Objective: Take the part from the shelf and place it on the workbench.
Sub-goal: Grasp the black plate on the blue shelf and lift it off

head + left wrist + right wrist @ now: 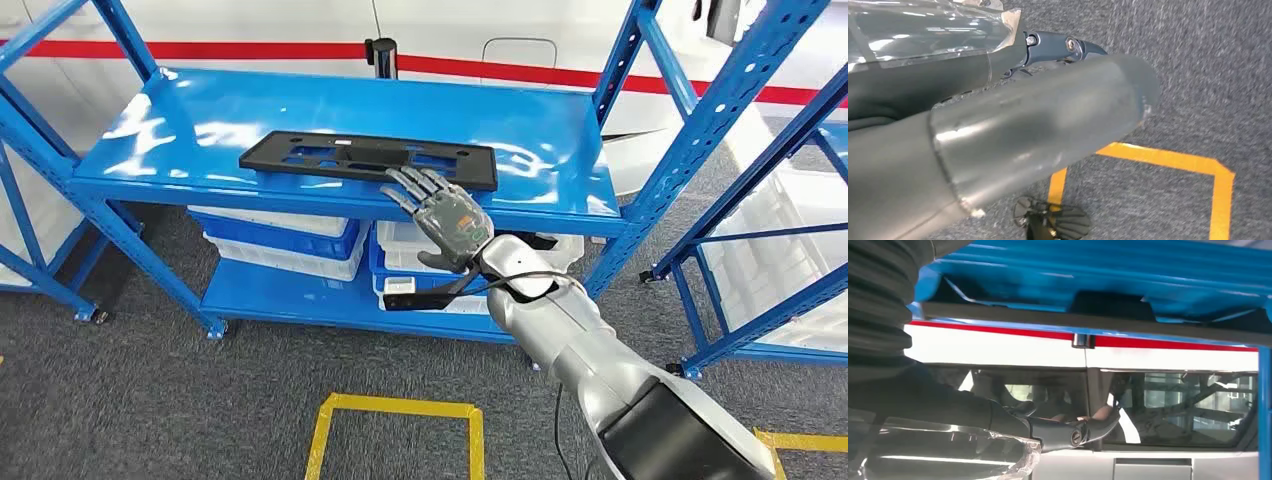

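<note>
— On the top deck of the blue shelf (150, 140), what's lying there?

— One long flat black part (365, 158) with cut-outs along it; it sits flat near the front edge, reaching from the left half of the deck past the middle.

— And the robot's right hand (440, 213)?

— Raised in front of the shelf, back of the hand toward us, fingers (415, 185) apart and stretched out; the tips are at the front edge of the deck, right by the near edge of the part's right end; whether they touch it I can't tell; it grips nothing. From the right wrist view a dark finger (1068, 430) points out with nothing in it.

— The left hand (998, 145)?

— Its wrist view is mostly a thick grey thumb over grey carpet (1198, 75), with a yellow floor line (1168, 160) beyond; open or closed, I can't say.

— What about containers?

— Under the top deck, on the lower deck, stacked bins: a white and blue stack (280, 240) at the left; just beside it a second stack (395, 250) of white and blue bins, partly behind the arm; their contents are hidden by the deck above. To the right, within another blue rack (760, 120), more white crates (790, 250); I can't make out what's in them.

— The floor?

— Grey carpet, with a yellow taped outline (400, 420) in front of the shelf.
</note>
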